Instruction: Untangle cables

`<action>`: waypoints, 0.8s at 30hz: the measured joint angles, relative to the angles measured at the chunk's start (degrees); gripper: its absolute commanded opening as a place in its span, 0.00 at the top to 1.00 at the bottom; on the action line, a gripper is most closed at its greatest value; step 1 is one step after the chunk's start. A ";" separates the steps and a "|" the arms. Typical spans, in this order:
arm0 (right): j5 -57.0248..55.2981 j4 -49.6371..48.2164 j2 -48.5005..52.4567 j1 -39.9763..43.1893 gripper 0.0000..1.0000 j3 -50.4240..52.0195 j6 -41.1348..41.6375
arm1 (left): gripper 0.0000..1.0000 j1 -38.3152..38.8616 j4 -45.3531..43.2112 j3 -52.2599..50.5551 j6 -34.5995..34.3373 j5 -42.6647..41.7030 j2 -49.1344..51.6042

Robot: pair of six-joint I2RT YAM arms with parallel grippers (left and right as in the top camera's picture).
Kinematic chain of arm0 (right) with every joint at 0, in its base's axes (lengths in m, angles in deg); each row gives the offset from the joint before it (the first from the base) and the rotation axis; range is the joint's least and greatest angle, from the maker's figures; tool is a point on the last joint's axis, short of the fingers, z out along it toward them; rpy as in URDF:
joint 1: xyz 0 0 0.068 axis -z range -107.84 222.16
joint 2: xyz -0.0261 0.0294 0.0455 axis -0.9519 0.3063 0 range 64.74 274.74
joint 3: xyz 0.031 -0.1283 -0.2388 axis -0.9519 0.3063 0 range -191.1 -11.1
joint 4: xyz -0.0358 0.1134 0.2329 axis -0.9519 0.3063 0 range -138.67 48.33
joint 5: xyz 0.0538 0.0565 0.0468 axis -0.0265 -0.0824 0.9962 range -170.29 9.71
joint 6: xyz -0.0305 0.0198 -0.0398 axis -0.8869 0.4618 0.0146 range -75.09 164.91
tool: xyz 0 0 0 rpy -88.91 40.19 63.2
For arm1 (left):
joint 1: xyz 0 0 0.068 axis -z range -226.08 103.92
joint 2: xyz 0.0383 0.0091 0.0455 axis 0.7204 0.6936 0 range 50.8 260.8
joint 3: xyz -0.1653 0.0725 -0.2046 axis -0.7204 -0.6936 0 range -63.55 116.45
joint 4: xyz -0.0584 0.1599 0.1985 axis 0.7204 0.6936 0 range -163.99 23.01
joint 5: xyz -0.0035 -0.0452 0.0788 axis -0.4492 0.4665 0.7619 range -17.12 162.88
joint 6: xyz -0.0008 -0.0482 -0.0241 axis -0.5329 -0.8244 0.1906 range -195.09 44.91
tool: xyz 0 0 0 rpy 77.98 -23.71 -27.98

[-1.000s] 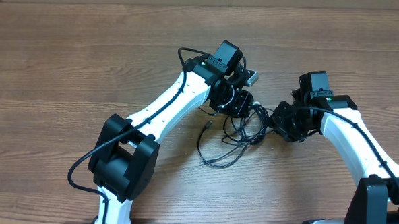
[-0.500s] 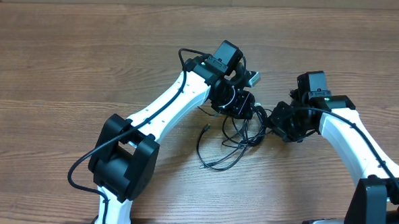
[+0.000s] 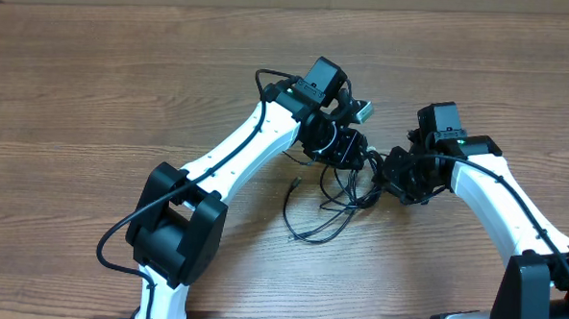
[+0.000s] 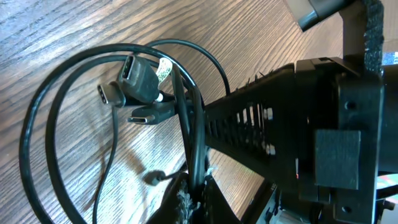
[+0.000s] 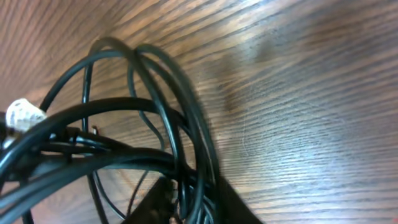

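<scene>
The left gripper (image 3: 350,149) is clamped on a bunch of the cables (image 3: 333,192); in its wrist view the cords run in between its fingers, with 3 plug ends (image 4: 134,81) gathered just beside them. The right gripper (image 3: 392,174), near the left one, is closing on the same tangle from the other side. Loose loops trail from the tangle onto the wooden table (image 3: 125,76).
</scene>
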 measured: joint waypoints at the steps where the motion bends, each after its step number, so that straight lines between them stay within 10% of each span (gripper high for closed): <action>1: 0.00 0.00 0.00 0.00 0.85 0.07 -0.02 | 0.96 -0.02 0.00 0.00 0.00 0.00 0.00; 24: 7.98 -11.54 0.00 0.00 0.96 2.12 0.24 | 0.96 0.00 8.79 0.00 0.15 17.27 0.00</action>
